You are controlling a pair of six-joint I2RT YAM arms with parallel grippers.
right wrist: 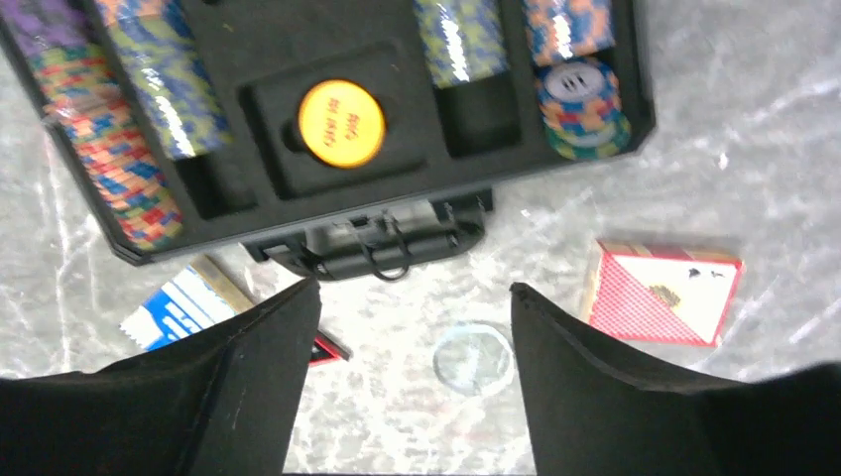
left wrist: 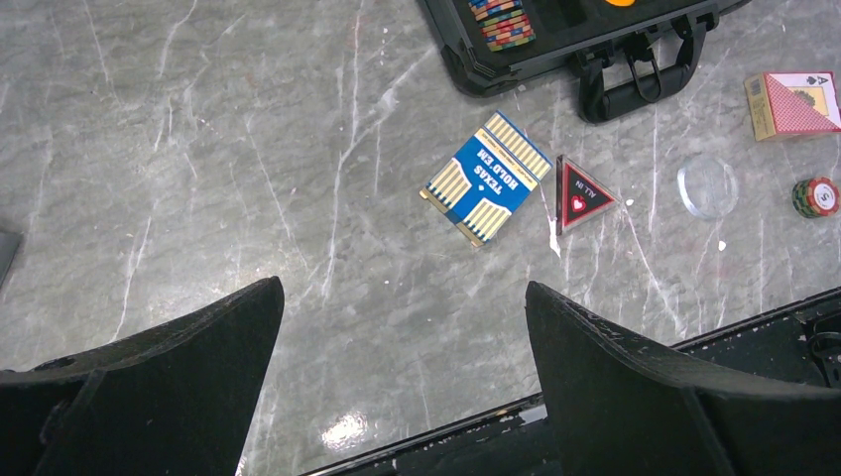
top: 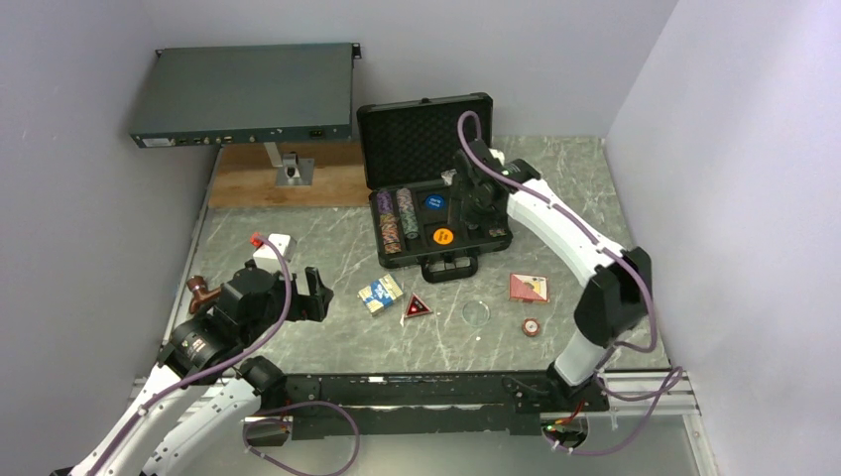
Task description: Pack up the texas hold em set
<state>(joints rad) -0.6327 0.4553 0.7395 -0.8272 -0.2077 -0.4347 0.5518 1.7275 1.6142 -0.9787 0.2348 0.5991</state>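
Blue deck [left wrist: 486,178] near briefcase [top: 412,144] (judged light, slick) is best gripped edgewise; left gripper [left wrist: 405,297] and right gripper [right wrist: 415,296] are spread, empty.

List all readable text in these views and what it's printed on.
"TEXAS HOLD'EM": on the blue card box, upside down in the left wrist view.
"ALL IN", with a heart sign: on the red triangle.
"A" with a spade: on the corner of the red card deck.
Too blurred or small to read: the print on the orange button, the blue button and the loose chip.
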